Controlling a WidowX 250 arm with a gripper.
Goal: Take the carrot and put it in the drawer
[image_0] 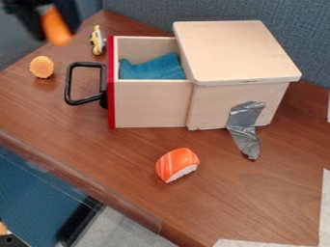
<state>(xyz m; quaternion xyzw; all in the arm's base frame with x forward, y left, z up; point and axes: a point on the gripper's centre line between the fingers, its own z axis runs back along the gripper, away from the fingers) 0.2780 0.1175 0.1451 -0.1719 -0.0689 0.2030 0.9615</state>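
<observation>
From where I stand, the carrot is in the upper left of the frame, clamped between the two sides of the black gripper. It has a strong orange colour, it is longer than wide, and its lower end looks rounded (I would say also smooth, but I cannot be fully sure from here). In the upper middle of the frame is the wooden drawer, pulled open, with a blue cloth inside. A toy sushi lies on the table, below the drawer.
</observation>
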